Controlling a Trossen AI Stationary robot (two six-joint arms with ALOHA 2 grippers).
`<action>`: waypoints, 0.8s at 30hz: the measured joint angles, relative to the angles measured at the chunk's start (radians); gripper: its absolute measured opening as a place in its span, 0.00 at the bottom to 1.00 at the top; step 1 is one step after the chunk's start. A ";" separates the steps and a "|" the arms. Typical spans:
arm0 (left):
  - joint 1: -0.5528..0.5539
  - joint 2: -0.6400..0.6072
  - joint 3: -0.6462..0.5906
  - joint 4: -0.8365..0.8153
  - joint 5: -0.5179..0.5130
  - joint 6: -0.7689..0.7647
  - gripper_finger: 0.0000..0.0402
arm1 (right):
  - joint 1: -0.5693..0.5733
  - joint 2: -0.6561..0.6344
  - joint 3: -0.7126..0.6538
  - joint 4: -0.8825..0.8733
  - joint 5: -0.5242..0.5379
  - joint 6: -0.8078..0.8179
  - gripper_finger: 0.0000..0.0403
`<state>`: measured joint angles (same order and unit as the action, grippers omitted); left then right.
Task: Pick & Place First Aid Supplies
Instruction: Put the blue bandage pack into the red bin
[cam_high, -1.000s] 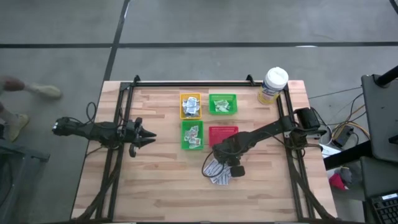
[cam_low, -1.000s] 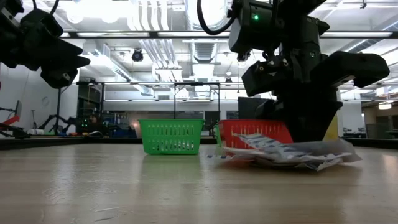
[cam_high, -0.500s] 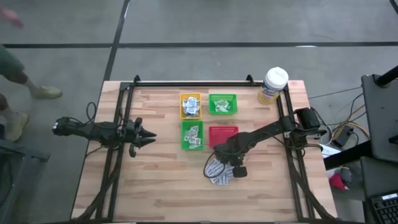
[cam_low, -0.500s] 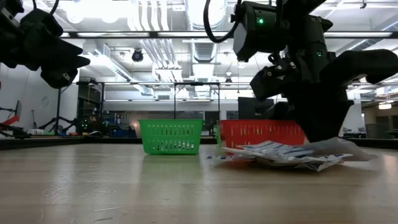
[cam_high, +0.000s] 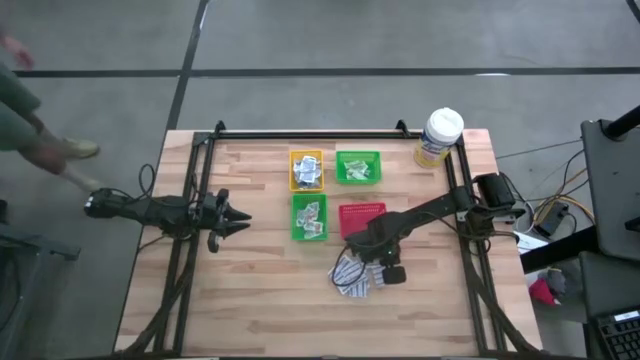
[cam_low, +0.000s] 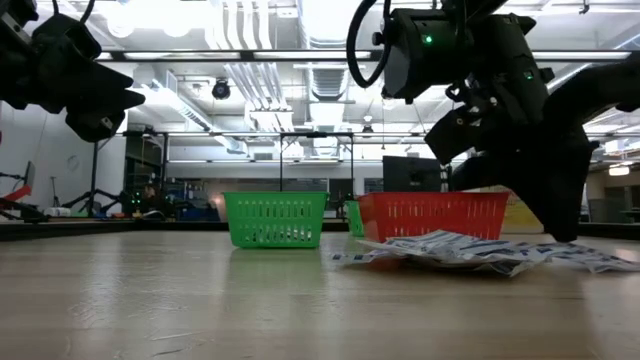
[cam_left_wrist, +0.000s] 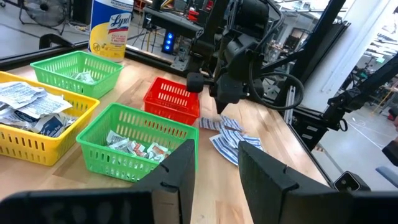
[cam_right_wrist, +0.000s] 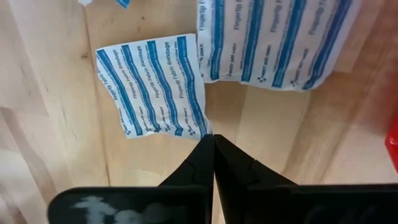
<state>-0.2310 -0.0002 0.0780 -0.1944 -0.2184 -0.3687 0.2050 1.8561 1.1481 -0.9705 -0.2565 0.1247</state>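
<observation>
A loose pile of blue-and-white striped first aid packets (cam_high: 352, 277) lies on the wood in front of the red tray (cam_high: 360, 213); the low view shows the pile (cam_low: 450, 248) lying flat. My right gripper (cam_high: 388, 274) points steeply down at the pile's right side and is shut (cam_right_wrist: 210, 138) at the corner of one packet (cam_right_wrist: 152, 87). My left gripper (cam_high: 240, 222) hangs open (cam_left_wrist: 217, 149) and level over the table's left part, touching nothing. More packets fill the yellow tray (cam_high: 306, 170) and the two green trays (cam_high: 358, 167) (cam_high: 309, 218). My right gripper pinches one corner (cam_right_wrist: 203, 129) of a blue-and-white packet between the free ends of its two fingers. The fingers come from above, slanting steeply down. The rest of the packet spreads flat away from the fingertips, close over the wood; whether it is lifted clear I cannot tell.
A yellow canister with a white lid (cam_high: 440, 137) stands at the far right corner. A second, larger striped packet (cam_right_wrist: 273, 43) lies just beyond the pinched one. Bare wood spans the near half of the table (cam_high: 270, 310). A person (cam_high: 20, 100) passes beyond the left edge.
My right gripper has shifted a little toward the table's right edge and tipped, its wrist swinging out. In the low view the packets under it now lie flatter and spread farther to the right. A person has walked along the table's left side.
</observation>
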 joint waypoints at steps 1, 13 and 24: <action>0.000 0.000 0.000 0.000 0.000 0.000 0.29 | 0.000 0.000 0.000 0.000 -0.003 -0.001 0.02; 0.000 0.000 0.000 0.000 0.000 0.000 0.29 | 0.000 -0.001 -0.029 0.000 -0.006 0.034 0.02; 0.000 0.000 0.000 0.000 0.000 -0.001 0.29 | 0.000 -0.002 -0.030 0.004 -0.006 0.033 0.15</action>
<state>-0.2310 -0.0002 0.0780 -0.1944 -0.2184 -0.3695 0.2047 1.8545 1.1183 -0.9662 -0.2623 0.1573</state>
